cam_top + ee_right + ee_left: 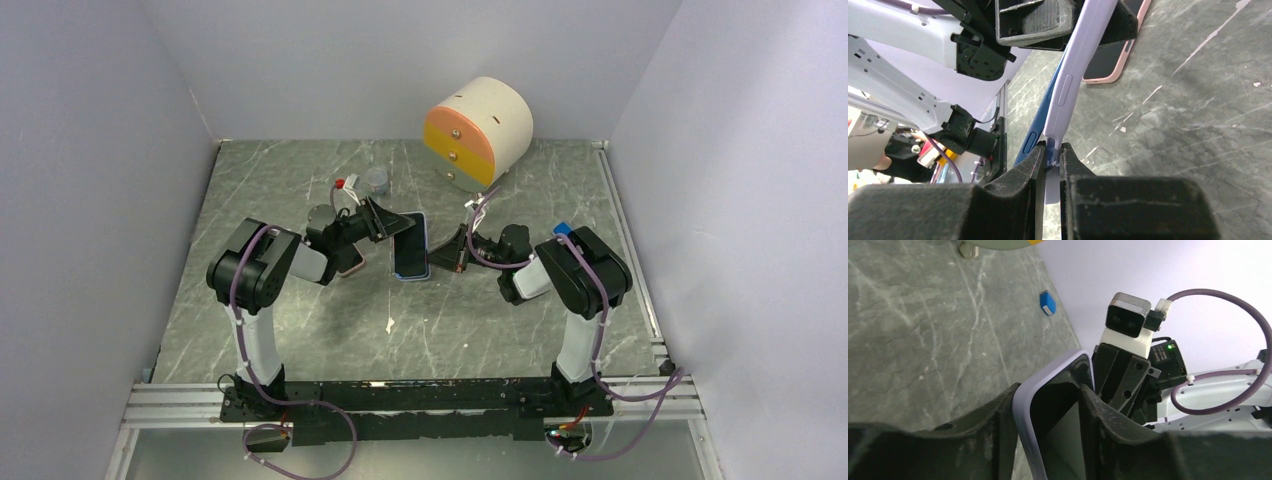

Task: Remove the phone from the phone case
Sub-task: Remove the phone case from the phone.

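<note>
The phone (pixel 410 248) hangs above the table between both arms. Its blue edge (pixel 1034 131) splays away from the lilac phone case (pixel 1075 75) at the near end. My right gripper (pixel 1053 147) is shut on the case's thin lower edge. My left gripper (pixel 1049 390) straddles the far end with its jaws apart. The case's rim (pixel 1021 410) lies against one finger (pixel 983 430), and the dark screen (pixel 1058 400) fills the gap. In the top view the left gripper (pixel 392 225) and right gripper (pixel 445 255) face each other across the phone.
A pink case (pixel 1113 55) lies flat on the table under the left arm. A cream, orange and yellow drawer drum (pixel 478 130) stands at the back. A small clear cup (pixel 378 180) and a red-capped item (pixel 342 184) sit behind the grippers. A small blue object (pixel 1047 302) lies near the right wall.
</note>
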